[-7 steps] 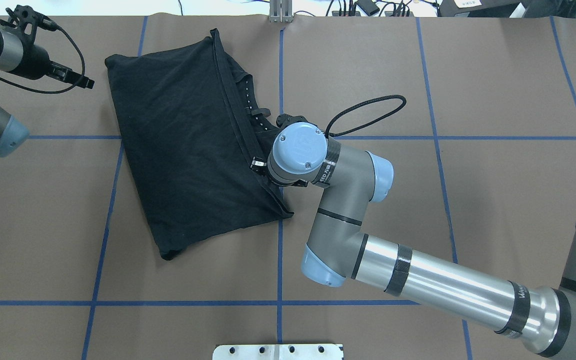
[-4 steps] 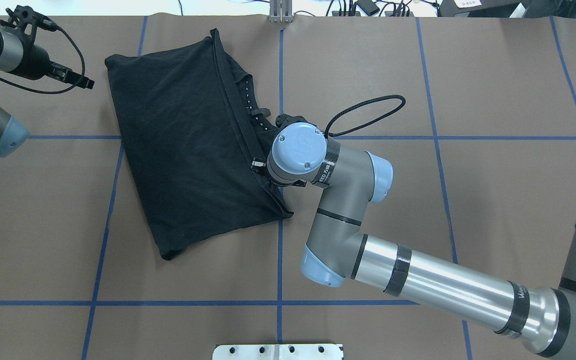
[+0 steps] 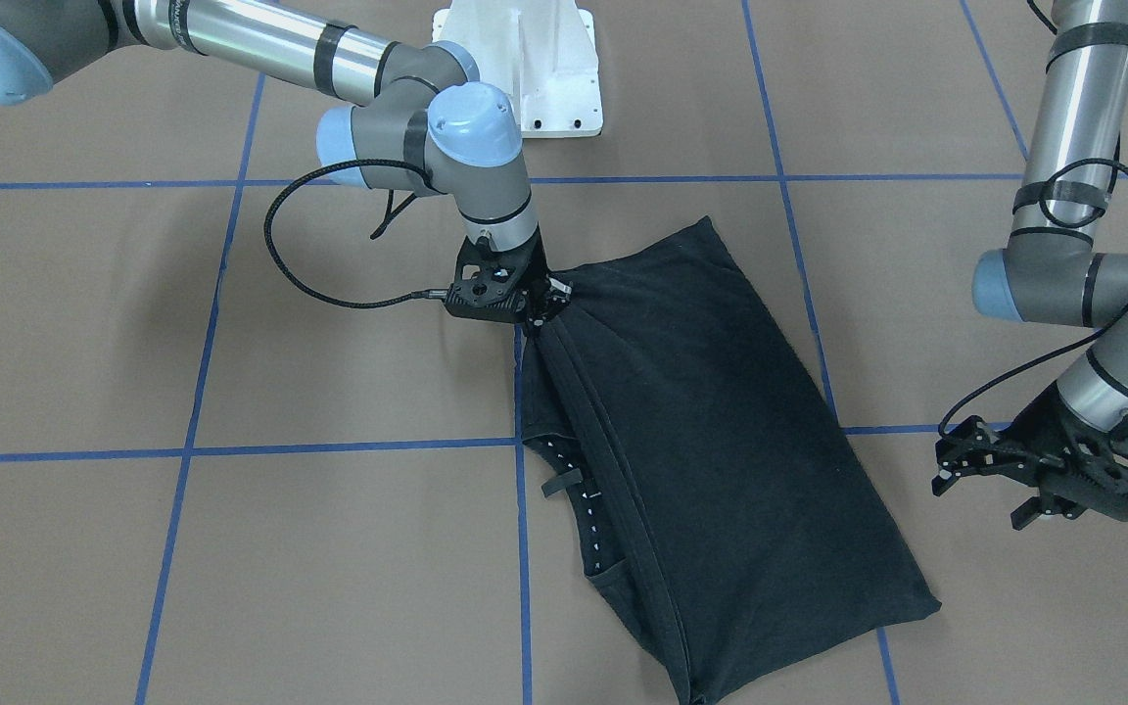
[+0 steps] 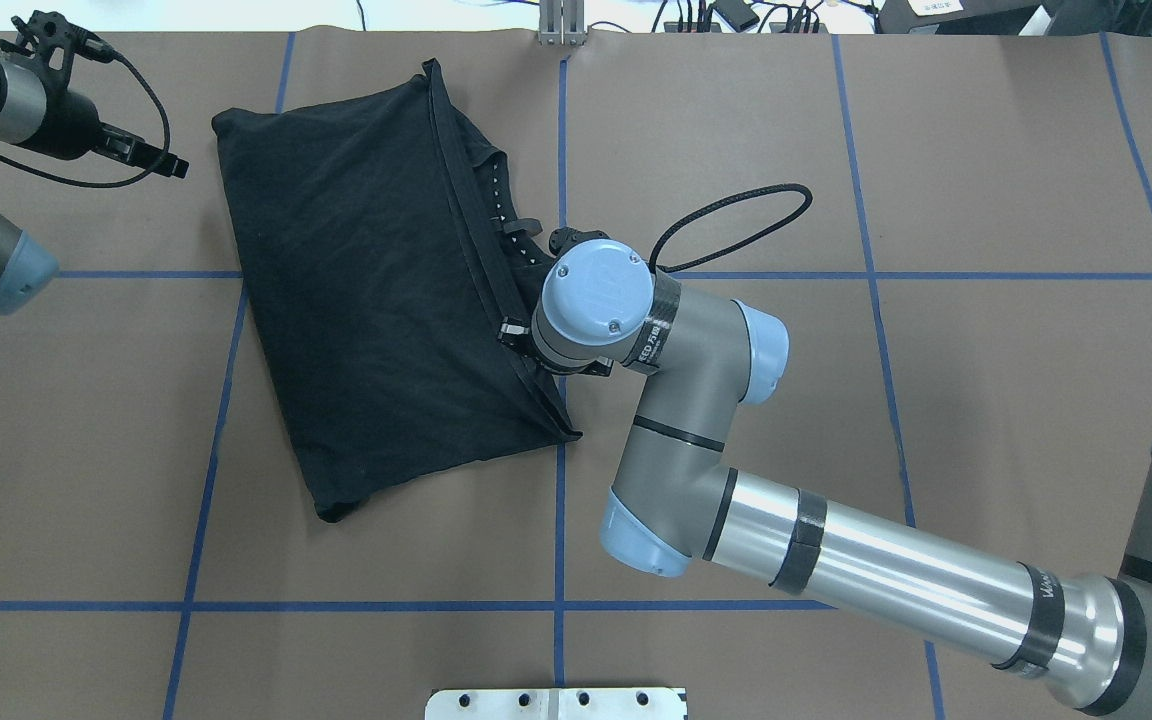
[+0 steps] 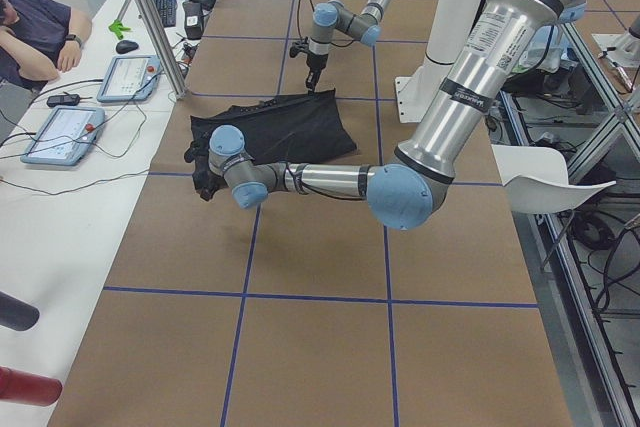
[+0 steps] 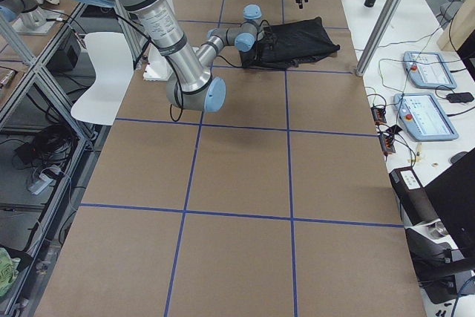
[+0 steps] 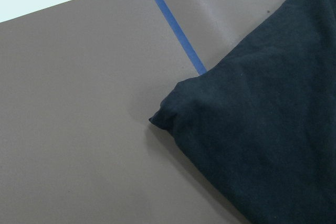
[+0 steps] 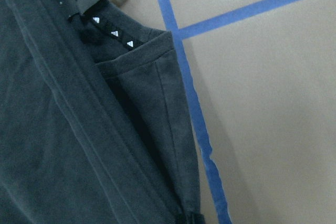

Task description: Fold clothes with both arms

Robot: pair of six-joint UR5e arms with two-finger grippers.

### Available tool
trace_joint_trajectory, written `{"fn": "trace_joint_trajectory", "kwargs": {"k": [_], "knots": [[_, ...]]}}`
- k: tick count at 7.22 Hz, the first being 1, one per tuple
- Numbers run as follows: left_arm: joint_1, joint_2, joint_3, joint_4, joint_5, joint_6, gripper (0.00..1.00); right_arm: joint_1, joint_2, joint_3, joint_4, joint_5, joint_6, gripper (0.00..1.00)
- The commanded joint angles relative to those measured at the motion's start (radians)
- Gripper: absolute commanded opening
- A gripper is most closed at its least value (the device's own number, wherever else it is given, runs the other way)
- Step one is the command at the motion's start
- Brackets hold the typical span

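The brown surface (image 4: 836, 400) leaves open room all round the folded black T-shirt (image 4: 366, 300), which lies left of centre with its long axis slanting from far-left to near-right. The right claw (image 3: 546, 299) pinches the hemmed right long edge, tenting it up. The left claw (image 3: 956, 470), spread, hovers just off the far-left corner, apart from the cloth, so folding leftward looks unobstructed

Black T-shirt (image 4: 366, 300) — folded, flat, askew
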Motion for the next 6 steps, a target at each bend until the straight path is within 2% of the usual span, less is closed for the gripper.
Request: {"fn": "trace_joint_trajectory", "kwargs": {"k": [1, 2, 4, 5, 6], "knots": [[0.000, 0.001, -0.001, -0.001, -0.001, 0.000, 1.00, -0.082, -0.044, 0.154, -0.127, -0.021, 0.018, 0.00], [0.000, -0.001, -0.001, 0.000, -0.002, 0.000, 1.00, -0.119, -0.056, 0.187, -0.141, -0.050, 0.044, 0.00], [0.000, 0.004, -0.003, -0.001, -0.002, 0.000, 1.00, -0.132, -0.062, 0.189, -0.143, -0.055, 0.046, 0.00], [0.000, 0.007, -0.003, -0.003, -0.004, 0.000, 1.00, -0.126, -0.064, 0.186, -0.143, -0.058, 0.041, 0.75], [0.000, 0.007, -0.004, -0.003, -0.004, 0.000, 1.00, -0.107, -0.068, 0.187, -0.143, -0.059, 0.034, 1.00]]}}
